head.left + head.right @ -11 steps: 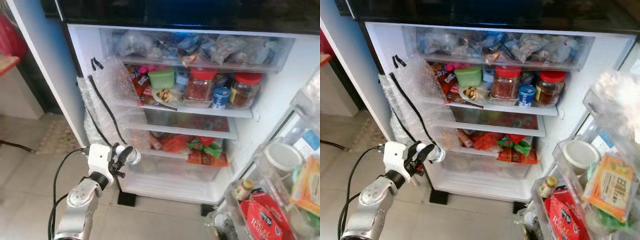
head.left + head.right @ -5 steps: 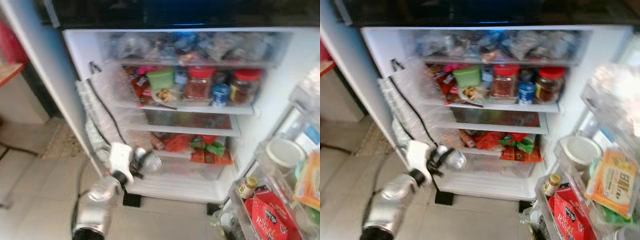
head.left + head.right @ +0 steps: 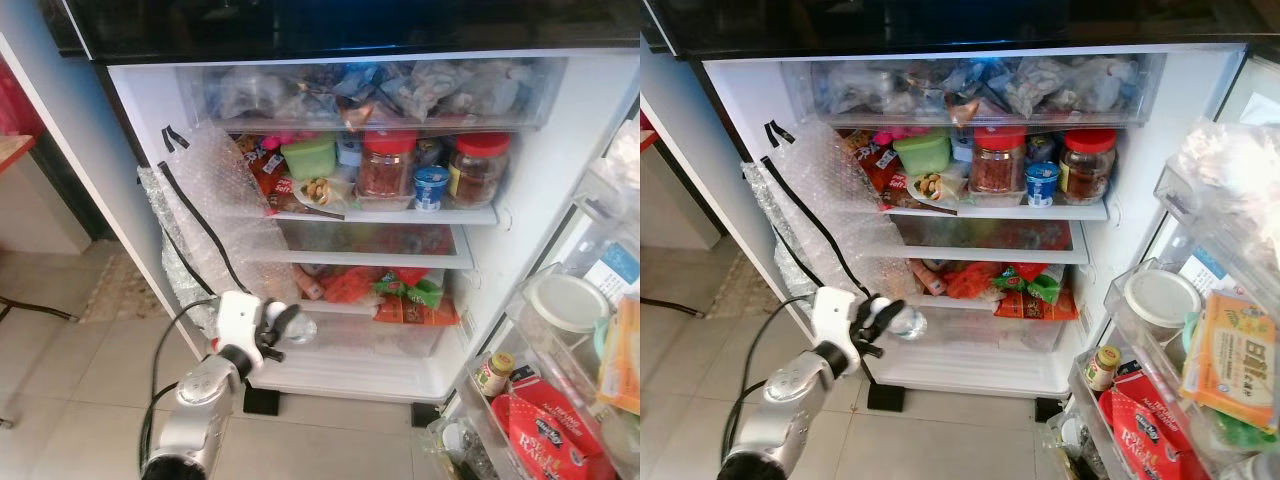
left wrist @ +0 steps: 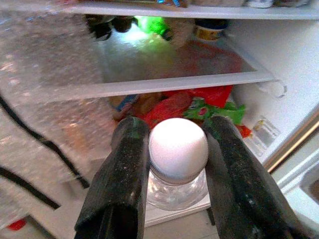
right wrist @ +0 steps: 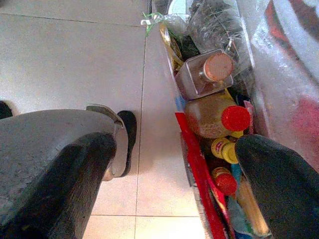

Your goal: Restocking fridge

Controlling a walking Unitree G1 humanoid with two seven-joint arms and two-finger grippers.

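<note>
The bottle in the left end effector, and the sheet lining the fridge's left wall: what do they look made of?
The bottle looks like clear, glossy plastic: the lower fridge drawer shows through its body, and it has an opaque white cap, probably plastic. It sits between the left end effector fingers. The sheet looks like bubble wrap: translucent film with a dimpled texture, held by black strips, likely tape.

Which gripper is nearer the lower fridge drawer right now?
Left. The left gripper, shut on a clear bottle, is right in front of the lower drawer. The right gripper hangs open beside the door bins.
</note>
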